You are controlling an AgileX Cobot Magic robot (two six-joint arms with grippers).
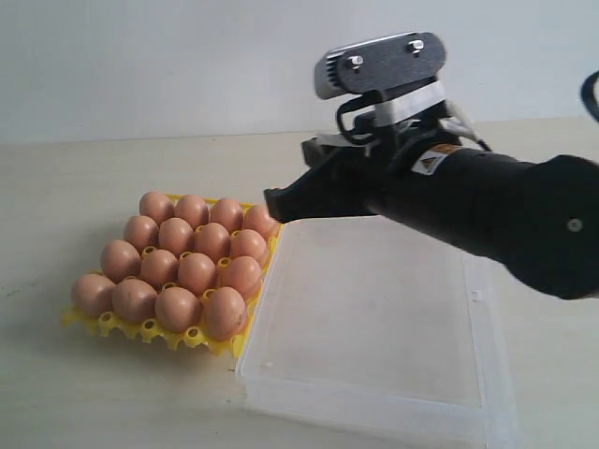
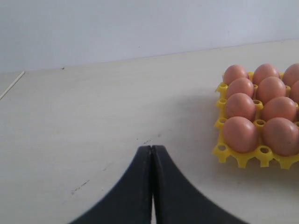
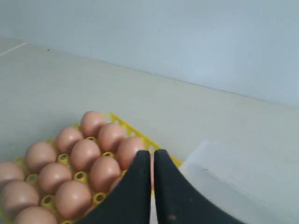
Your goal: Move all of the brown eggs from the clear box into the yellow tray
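Eggs (image 1: 178,267) crowd the yellow tray (image 1: 140,330), its edge beside the clear box (image 1: 374,313).

light: bright, even; shadows: soft, faint; focus: right tool (image 3: 151,158) blurred close-up; edges: perhaps slightly washed

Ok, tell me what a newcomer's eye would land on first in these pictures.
The black right gripper, shut, reaches in from the right of the exterior view, its tip hanging about over the border between the clear box and the yellow tray to its left. The tray's cups are filled with the brown eggs, while no egg shows in the box.
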